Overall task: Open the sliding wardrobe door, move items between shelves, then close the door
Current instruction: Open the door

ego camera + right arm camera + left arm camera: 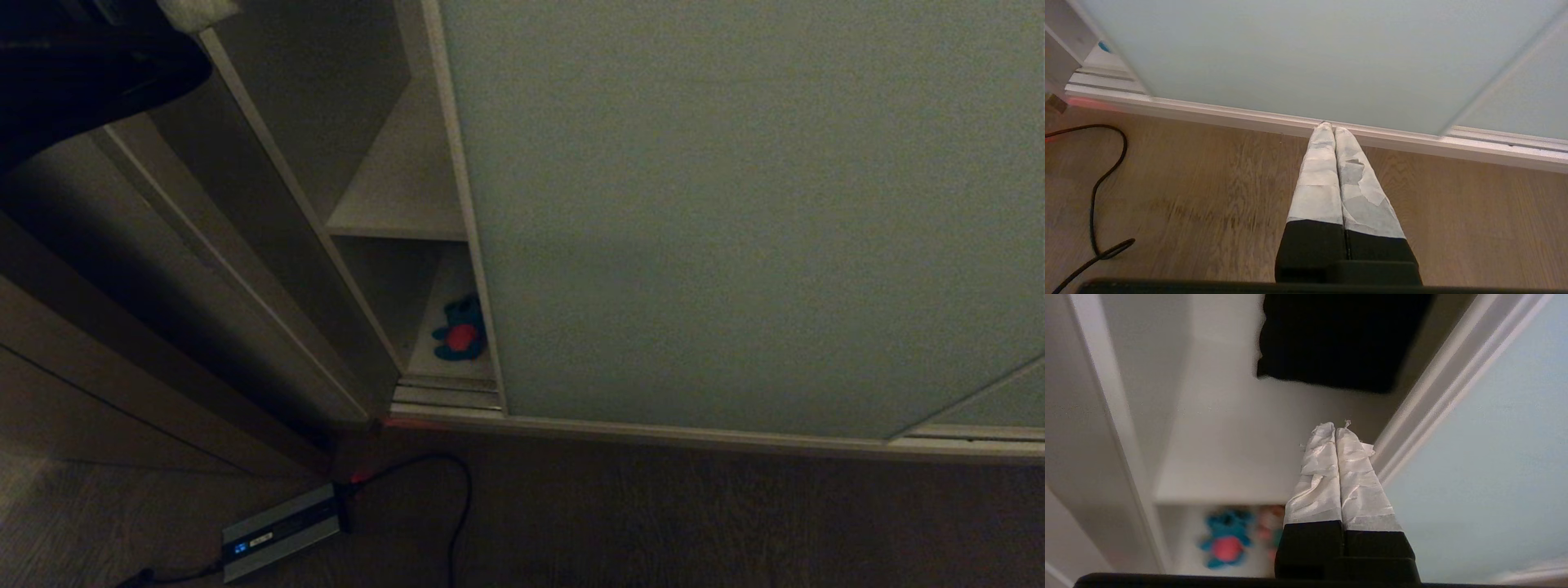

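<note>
While the sliding wardrobe door [735,212] covers most of the opening, I can see it leaves a narrow gap at its left edge, where the cream frame strip [465,212] runs down to the ribbed floor track [445,396]. Through that gap I see the two shelves: the upper shelf [400,180] and, beneath it, the lower shelf [445,282]. On the lower one the blue plush toy [461,329] with its red belly lies just beside the door's edge. From the left wrist view I also make out the pink plush toy [1267,526] next to the blue one, half hidden behind my gripper and blurred. A dark square cushion [1339,339] rests at the back of the upper shelf.

My left gripper [1335,428] is up over the upper shelf, close beside the door's frame strip, its taped fingers [1318,473] pressed together with nothing between them. My right gripper [1329,127] hangs low over the wooden floor [1208,196], pointing at the base of the door, fingers likewise pressed together and empty.

On the floor to the left lies a small grey box [282,532] with a black cable [457,506] looping from it.
</note>
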Controlling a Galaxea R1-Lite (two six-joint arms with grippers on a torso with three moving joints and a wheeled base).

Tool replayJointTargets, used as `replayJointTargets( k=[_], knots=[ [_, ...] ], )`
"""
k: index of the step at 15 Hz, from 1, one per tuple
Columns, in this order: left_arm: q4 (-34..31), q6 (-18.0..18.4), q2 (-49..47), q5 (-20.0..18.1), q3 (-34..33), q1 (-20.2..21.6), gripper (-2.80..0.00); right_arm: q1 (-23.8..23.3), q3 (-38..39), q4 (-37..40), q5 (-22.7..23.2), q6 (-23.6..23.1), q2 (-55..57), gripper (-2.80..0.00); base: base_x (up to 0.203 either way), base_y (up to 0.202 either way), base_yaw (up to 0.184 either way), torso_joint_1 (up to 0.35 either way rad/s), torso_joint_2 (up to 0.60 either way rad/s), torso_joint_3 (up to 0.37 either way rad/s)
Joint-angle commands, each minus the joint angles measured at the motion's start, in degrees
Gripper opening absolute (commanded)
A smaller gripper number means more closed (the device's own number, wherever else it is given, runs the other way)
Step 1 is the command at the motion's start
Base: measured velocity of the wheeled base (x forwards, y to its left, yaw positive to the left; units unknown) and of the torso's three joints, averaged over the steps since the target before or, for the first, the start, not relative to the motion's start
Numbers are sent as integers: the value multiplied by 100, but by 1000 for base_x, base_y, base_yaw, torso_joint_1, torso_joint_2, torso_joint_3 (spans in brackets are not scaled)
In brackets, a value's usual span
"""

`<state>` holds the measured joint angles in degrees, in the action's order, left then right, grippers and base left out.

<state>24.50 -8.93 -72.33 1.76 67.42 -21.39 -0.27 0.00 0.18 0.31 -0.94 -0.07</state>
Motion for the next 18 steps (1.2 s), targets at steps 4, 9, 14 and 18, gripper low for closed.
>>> replayJointTargets(
  k=[4, 9, 14, 18],
  knots=[
    [-933, -269, 993, -88, -450, -99, -280, 0, 18, -1, 4, -3, -1, -280, 0, 0, 0, 0, 0, 0],
    [-2885, -253, 2235, -134, -830, 951, -280, 0, 18, -1, 4, -3, -1, -280, 0, 0, 0, 0, 0, 0],
    [-4268, 65, 4477, -267, -2818, 1361, -280, 0, 18, -1, 4, -3, -1, -280, 0, 0, 0, 0, 0, 0],
    [-4681, 729, 6068, -441, -4577, 1787, -280, 0, 18, -1, 4, -3, -1, -280, 0, 0, 0, 0, 0, 0]
  ],
)
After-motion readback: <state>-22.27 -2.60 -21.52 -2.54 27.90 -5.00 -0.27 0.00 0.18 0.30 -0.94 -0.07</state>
